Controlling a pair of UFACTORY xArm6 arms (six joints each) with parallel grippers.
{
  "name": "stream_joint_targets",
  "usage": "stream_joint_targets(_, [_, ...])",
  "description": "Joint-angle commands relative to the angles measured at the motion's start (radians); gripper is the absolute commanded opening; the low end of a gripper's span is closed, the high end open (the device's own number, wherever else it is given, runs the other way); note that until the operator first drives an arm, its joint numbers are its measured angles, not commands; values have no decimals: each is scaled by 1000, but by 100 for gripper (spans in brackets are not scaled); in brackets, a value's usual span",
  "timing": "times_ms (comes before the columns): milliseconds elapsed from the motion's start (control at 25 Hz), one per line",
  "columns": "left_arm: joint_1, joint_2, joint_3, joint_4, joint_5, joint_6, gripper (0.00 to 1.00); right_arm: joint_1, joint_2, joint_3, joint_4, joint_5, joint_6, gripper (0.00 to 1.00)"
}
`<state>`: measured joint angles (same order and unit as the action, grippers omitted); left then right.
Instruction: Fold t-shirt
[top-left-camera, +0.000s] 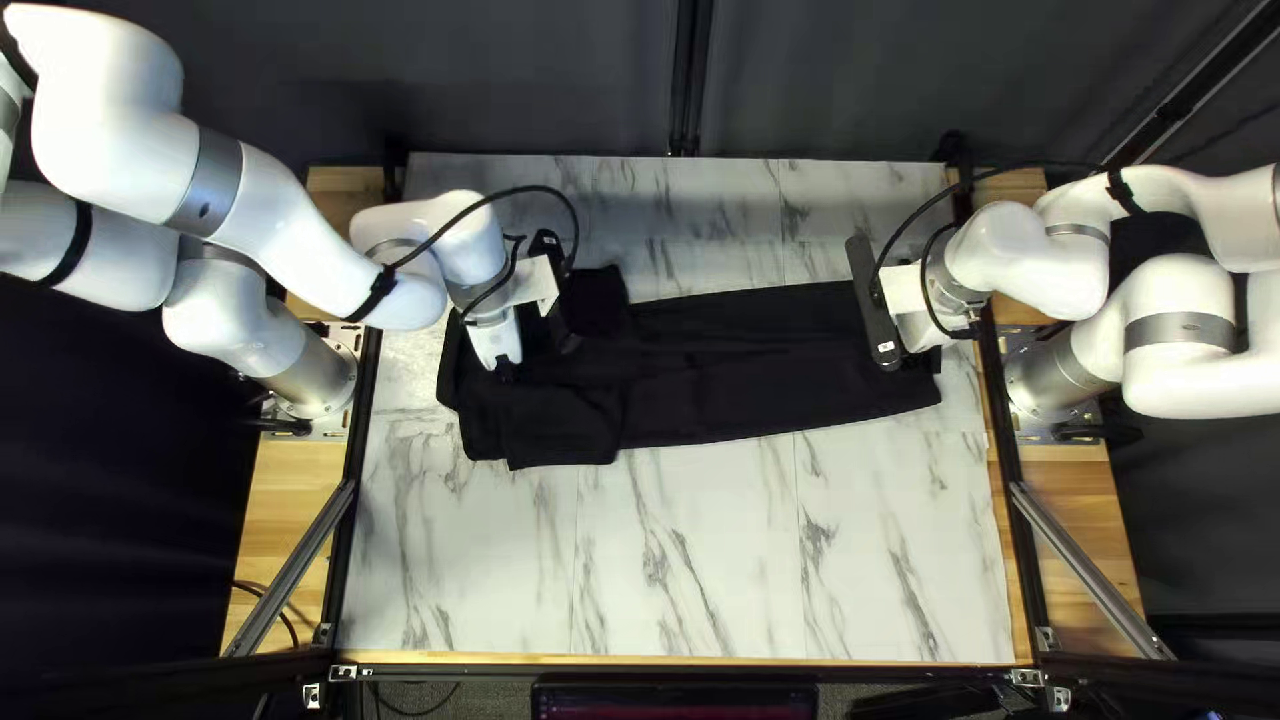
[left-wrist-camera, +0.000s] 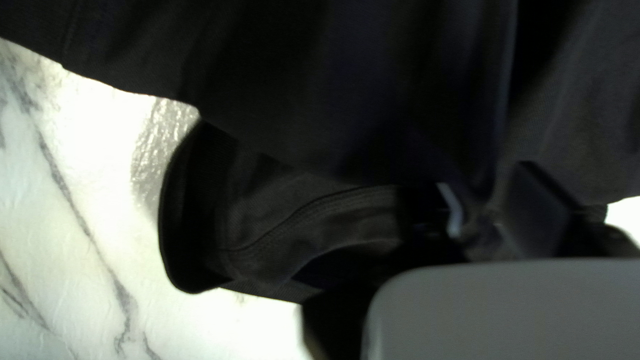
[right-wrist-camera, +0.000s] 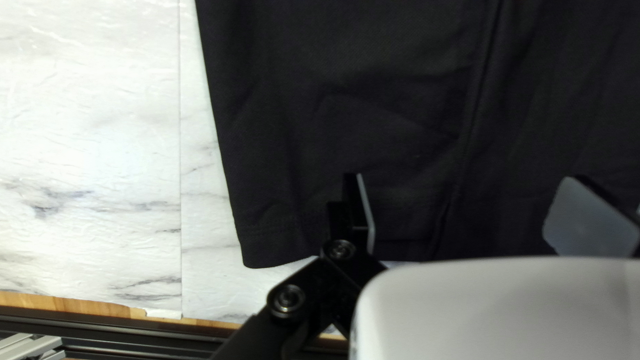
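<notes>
R claw [top-left-camera: 874, 304] wide open over tee [top-left-camera: 747, 387], L claw [top-left-camera: 559, 318] at tee, can't tell if gripping.

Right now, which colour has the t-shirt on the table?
Black; the t-shirt shows this best in the right wrist view.

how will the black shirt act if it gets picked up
The black shirt will probably hang floppy, since it lies in soft creases. It looks light for its size, being thin cloth lying nearly flat. The overlapping layers at the left of the top left view may slip apart, as nothing visible fastens them.
</notes>
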<state>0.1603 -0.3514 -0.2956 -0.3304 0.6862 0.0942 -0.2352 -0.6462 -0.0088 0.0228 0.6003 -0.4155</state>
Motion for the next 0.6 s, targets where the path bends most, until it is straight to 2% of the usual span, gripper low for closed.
stream_joint_targets(40, [12,-36,-14,23,34,-8,0,1,-5,4,0,3,4,100])
stream_joint_targets(240, [34,-78,-40,62,76,-9,0,4,-30,9,-2,23,13,100])
stream_joint_targets(400, [93,-106,-93,117,139,27,0,10,-51,14,-6,40,26,100])
stream_joint_targets(600, [145,-95,-145,164,166,87,0,17,-62,19,-5,46,40,100])
